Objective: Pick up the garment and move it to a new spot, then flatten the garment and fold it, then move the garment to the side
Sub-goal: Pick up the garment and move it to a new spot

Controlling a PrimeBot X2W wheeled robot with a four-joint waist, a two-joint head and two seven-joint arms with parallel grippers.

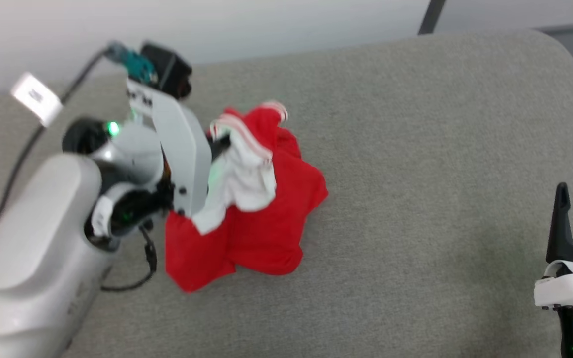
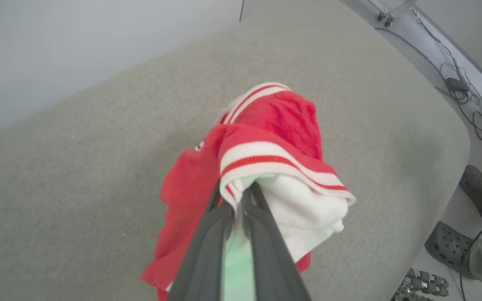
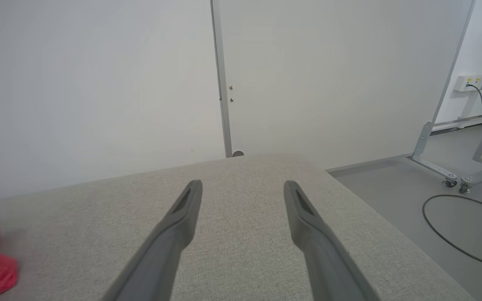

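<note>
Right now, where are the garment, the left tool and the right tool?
garment (image 1: 266,219), head view, red body cloth.
left tool (image 2: 237,191), left wrist view, midway between its fingertips.
right tool (image 3: 243,186), right wrist view, midway between its fingertips.

The crumpled jersey garment (image 1: 261,219) is bright red, with a white sleeve edged in red-and-white striped trim. The padded fabric surface (image 1: 416,149) is a plain, pale grey-beige weave. The long-fingered right gripper (image 3: 243,186) and left gripper (image 2: 237,194) are both dark charcoal grey.
</note>
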